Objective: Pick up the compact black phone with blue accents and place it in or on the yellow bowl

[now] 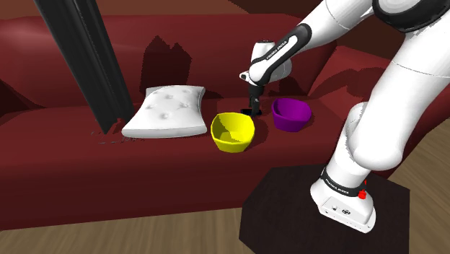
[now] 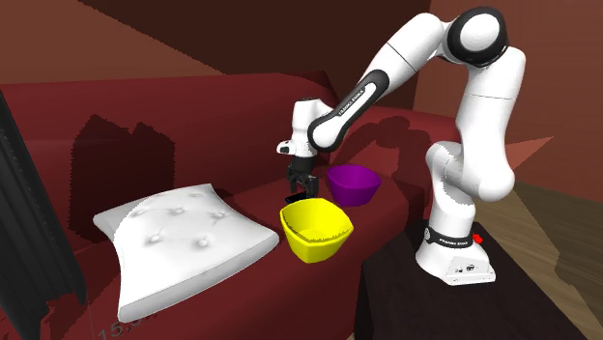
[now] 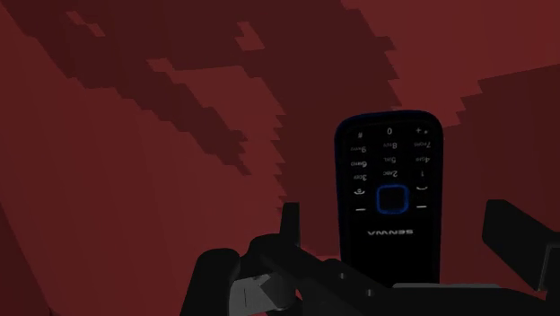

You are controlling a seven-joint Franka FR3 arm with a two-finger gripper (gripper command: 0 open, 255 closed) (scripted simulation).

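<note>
A small black phone (image 3: pixel 389 193) with a blue-ringed key and blue edge lies face up on the dark red sofa seat. My gripper (image 3: pixel 395 247) is open around it, one finger on each side, neither touching it. In the shoulder view the gripper (image 1: pixel 254 103) points down at the seat just behind the yellow bowl (image 1: pixel 233 133), and the phone (image 1: pixel 247 112) shows as a dark bit at its tips. From the second exterior view the gripper (image 2: pixel 301 184) stands low behind the yellow bowl (image 2: pixel 316 232), which is upright with nothing in it.
A purple bowl (image 1: pixel 291 114) sits on the seat to the shoulder view's right of the gripper. A white cushion (image 1: pixel 166 112) lies left of the yellow bowl. A dark slanted post (image 1: pixel 85 58) rises at the left. The sofa backrest (image 1: pixel 209 43) stands close behind.
</note>
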